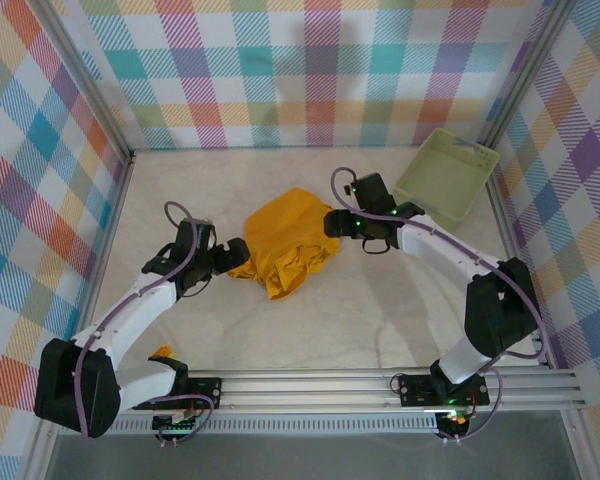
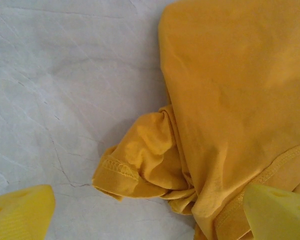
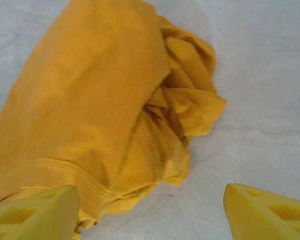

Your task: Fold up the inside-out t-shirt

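Observation:
The inside-out t-shirt (image 1: 285,243) lies crumpled in a mustard-orange heap at the middle of the white table. My left gripper (image 1: 232,256) stands open at its left edge, above a bunched sleeve hem (image 2: 121,170) with its stitching showing. The left wrist view has one yellow fingertip (image 2: 20,215) over bare table and the other (image 2: 280,212) over the cloth (image 2: 230,85). My right gripper (image 1: 336,222) is open at the heap's right edge; one fingertip (image 3: 32,215) is over a hem (image 3: 70,170), the other (image 3: 267,215) over bare table. The neck label is hidden.
A pale green plastic basket (image 1: 447,176) stands at the back right, close behind the right arm. Checked walls with metal posts close in the table on three sides. A metal rail (image 1: 380,385) carries the arm bases along the near edge.

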Motion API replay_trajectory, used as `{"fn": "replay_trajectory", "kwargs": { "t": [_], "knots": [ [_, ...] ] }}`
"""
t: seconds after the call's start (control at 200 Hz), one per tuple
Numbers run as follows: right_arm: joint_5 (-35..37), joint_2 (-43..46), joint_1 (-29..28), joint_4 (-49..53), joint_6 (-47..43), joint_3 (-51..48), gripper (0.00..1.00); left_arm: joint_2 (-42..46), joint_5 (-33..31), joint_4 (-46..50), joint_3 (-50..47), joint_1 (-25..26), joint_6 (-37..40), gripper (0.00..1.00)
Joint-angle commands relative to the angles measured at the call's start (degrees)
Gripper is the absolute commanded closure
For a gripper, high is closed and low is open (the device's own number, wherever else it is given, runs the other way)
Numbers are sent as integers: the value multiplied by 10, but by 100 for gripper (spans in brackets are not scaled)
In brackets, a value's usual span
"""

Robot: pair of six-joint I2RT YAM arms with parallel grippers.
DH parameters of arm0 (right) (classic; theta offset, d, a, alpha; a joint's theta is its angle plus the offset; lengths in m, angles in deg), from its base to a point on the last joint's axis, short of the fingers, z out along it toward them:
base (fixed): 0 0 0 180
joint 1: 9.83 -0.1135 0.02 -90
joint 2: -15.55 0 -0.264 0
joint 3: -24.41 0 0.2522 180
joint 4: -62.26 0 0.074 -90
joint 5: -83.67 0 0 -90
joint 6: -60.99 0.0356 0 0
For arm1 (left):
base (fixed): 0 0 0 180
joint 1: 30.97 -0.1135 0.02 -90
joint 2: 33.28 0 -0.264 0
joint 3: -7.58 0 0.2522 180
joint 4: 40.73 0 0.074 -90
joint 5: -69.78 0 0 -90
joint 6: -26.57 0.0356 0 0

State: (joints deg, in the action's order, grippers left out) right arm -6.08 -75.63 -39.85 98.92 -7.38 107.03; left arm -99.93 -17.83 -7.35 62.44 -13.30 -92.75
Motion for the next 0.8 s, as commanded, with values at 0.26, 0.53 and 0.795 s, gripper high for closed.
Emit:
{"fn": "replay_trajectory", "kwargs": {
  "t": [0.26,0.53,0.795],
  "knots": [
    [-105,-129,1,-54,3,76,35,-105,20,-84,-16,57,-27,14],
    [-41,-103,0,-28,-5,53,91,-166,38,-95,21,77,-15,48],
    [61,23,1,6,-9,-7,100,-162,-12,-45,74,79,8,100]
  ]
}}
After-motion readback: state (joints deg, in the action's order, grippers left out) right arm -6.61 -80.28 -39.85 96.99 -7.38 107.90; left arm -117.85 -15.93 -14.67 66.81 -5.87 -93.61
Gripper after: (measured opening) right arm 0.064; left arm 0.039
